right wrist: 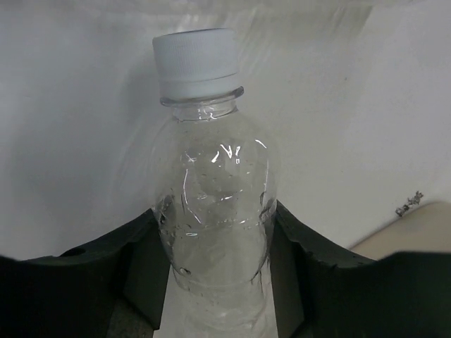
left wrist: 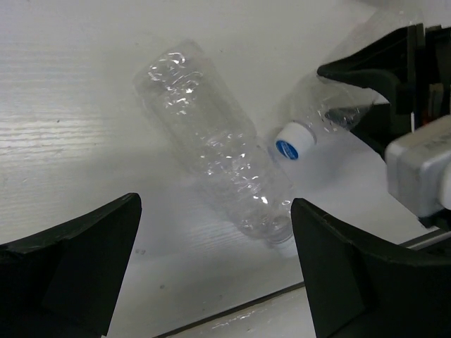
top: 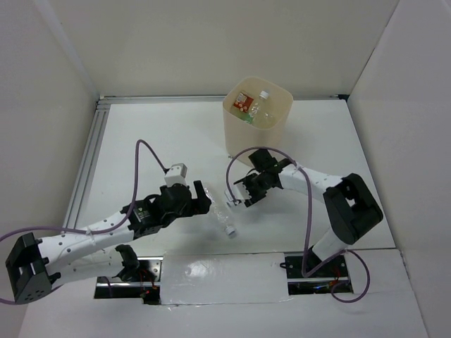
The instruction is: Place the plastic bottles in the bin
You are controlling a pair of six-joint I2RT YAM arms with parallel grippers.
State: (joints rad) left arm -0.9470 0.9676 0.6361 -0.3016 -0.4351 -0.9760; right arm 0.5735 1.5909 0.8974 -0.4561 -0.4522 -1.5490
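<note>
A clear plastic bottle (right wrist: 215,197) with a white cap (right wrist: 194,63) sits between the pads of my right gripper (right wrist: 215,271), which is shut on its body. From above, this gripper (top: 237,195) is in front of the bin (top: 236,137), a cream tub holding several bottles (top: 255,109), one with a reddish label. Another clear bottle (left wrist: 211,151) lies on its side on the table (top: 224,217), its neck end toward the table's near edge. My left gripper (left wrist: 215,271) is open just short of it (top: 204,202). The held bottle (left wrist: 317,116) also shows there.
The table is white, with white walls on three sides and a metal rail (top: 91,151) along its left edge. The right gripper's black fingers (left wrist: 384,77) reach into the left wrist view at upper right. Both arm bases sit on the near edge.
</note>
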